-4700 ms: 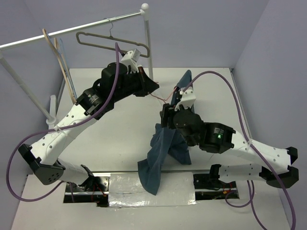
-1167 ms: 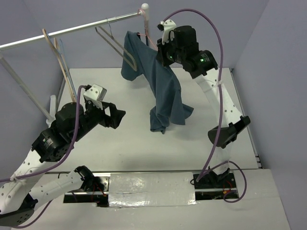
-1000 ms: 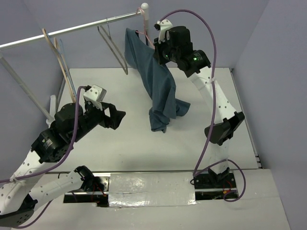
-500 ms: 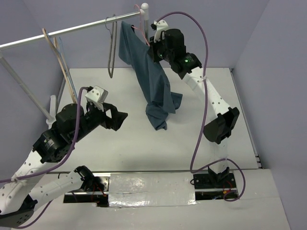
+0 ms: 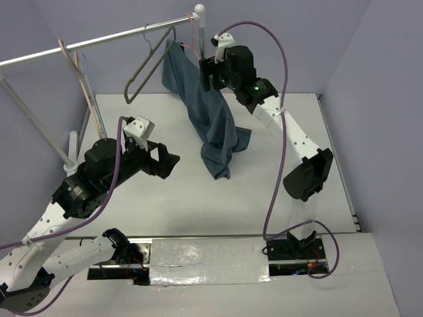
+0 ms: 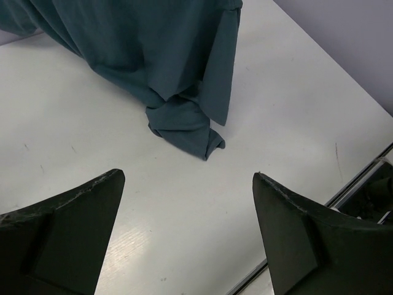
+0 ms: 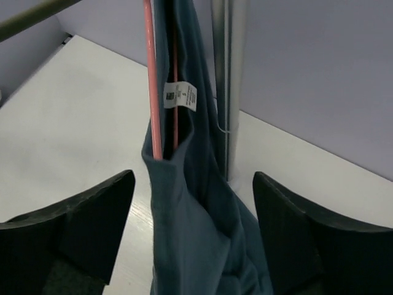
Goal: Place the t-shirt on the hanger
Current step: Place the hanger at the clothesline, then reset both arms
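We see the t-shirt [image 7: 196,239] hang straight down on the hanger [image 7: 149,92], just in front of our right gripper [image 7: 191,183], whose fingers [image 7: 80,233] are spread wide.

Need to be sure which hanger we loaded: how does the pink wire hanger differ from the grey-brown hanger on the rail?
The pink wire hanger is very thin; the grey-brown hanger is thicker. The pink one runs into the neck of the t-shirt and carries it; the grey-brown one is bare. The pink one hangs beside the rack's end post; the grey-brown one hangs further left, tilted. Both seem hooked on the rail.
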